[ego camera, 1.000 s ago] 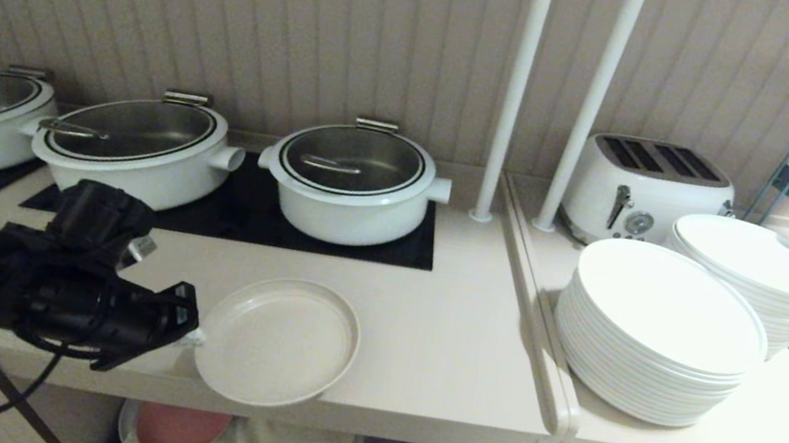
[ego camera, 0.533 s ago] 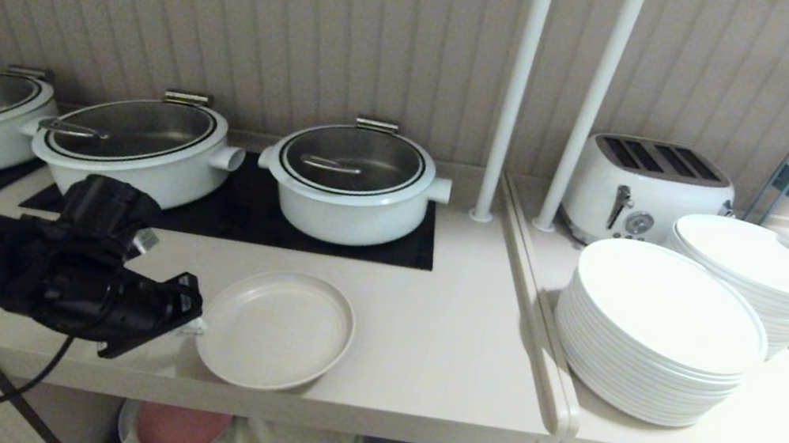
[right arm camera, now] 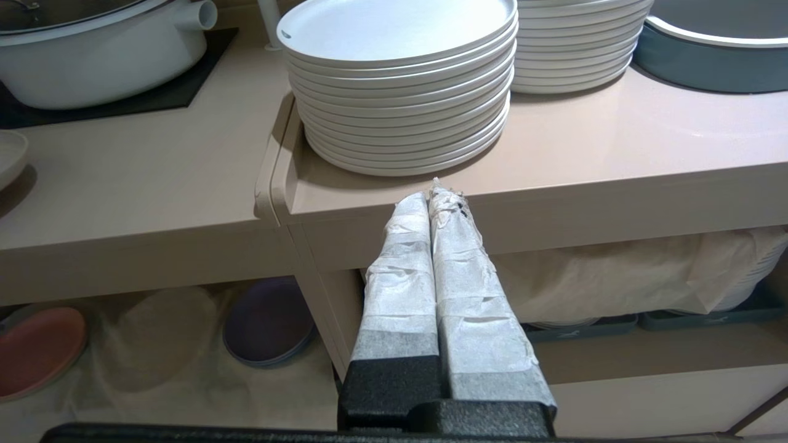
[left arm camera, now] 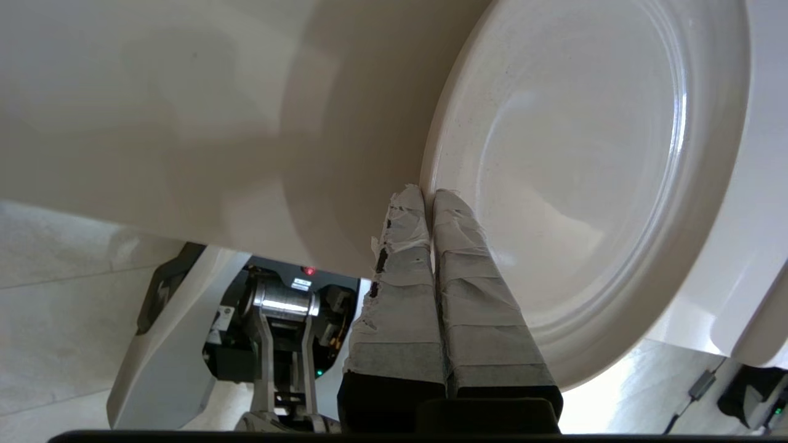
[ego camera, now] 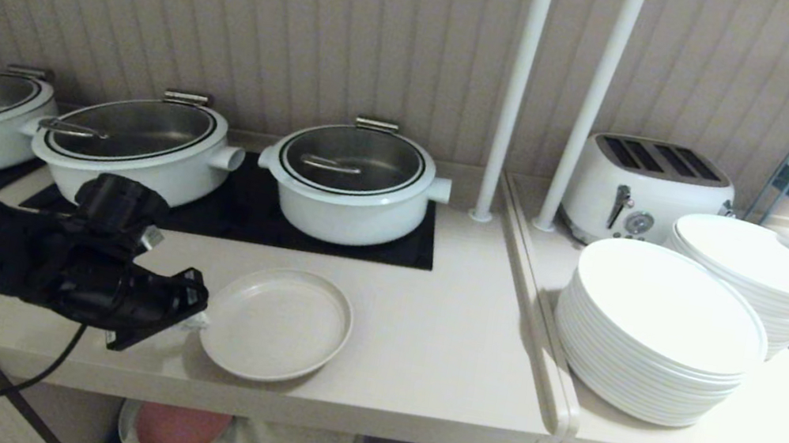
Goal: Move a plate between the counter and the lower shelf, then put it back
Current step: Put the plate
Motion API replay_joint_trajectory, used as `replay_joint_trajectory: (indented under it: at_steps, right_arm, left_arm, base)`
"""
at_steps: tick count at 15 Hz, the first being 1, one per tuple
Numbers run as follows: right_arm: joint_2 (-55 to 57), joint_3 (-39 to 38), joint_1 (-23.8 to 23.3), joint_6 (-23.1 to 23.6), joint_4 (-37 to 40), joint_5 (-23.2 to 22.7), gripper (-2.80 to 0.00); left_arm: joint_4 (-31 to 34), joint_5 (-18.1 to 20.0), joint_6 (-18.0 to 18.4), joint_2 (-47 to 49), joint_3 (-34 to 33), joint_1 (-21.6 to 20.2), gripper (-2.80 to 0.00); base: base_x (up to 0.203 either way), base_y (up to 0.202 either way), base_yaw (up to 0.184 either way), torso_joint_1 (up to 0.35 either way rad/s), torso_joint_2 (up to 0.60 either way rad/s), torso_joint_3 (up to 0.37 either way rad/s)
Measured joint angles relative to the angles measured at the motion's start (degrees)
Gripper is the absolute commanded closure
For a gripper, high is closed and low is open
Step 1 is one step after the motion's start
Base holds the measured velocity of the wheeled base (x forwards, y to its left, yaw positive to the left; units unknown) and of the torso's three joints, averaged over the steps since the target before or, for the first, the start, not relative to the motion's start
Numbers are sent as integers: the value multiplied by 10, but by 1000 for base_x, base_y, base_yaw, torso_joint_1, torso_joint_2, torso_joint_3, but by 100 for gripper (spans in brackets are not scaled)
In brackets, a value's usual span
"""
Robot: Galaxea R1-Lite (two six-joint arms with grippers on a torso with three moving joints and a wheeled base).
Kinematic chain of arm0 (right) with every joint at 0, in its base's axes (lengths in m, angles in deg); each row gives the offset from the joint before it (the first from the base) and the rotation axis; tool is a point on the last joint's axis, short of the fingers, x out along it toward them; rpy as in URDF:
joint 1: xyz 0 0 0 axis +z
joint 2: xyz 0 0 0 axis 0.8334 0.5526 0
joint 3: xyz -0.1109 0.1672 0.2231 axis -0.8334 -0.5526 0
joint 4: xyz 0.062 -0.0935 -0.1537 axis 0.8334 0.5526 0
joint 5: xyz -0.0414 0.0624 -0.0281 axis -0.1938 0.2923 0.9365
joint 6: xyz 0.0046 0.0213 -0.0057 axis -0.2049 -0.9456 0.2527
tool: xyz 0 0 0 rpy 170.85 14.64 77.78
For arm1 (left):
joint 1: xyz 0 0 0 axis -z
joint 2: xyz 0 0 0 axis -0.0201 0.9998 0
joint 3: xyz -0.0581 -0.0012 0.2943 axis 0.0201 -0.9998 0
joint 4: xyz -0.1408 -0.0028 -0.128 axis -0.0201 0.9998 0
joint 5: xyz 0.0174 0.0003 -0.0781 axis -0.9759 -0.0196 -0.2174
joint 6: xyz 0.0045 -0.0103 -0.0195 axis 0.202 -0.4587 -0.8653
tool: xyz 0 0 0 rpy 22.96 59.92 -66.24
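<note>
Just above the counter [ego camera: 438,341], the plate [ego camera: 277,322], its rim clamped by the left pincer [ego camera: 196,317].

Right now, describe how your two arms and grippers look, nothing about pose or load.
The left gripper sits on a bulky matte black arm with a round black wrist housing and a black cable looping below. Its fingers are long, tapered, wrapped in frayed whitish tape on black bases. The right gripper has the same taped fingers.

No readable text, label, brand or number is showing on anything in these views.
</note>
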Motion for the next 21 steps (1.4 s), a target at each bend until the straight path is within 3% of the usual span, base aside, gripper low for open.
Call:
replay_joint_trajectory:
  at_steps: [5,9,21]
  right_arm:
    - [0,0,0,0,0,0,0]
    - [0,0,0,0,0,0,0]
    - [0,0,0,0,0,0,0]
  left_arm:
    - [-1,0,0,22,13,0,0]
    - [-58,-3,1,37,7,1,0]
    - [-58,-2,1,51,5,6,0]
  base:
    - [0,0,0,0,0,0]
    - [0,0,0,0,0,0]
    - [0,0,0,0,0,0]
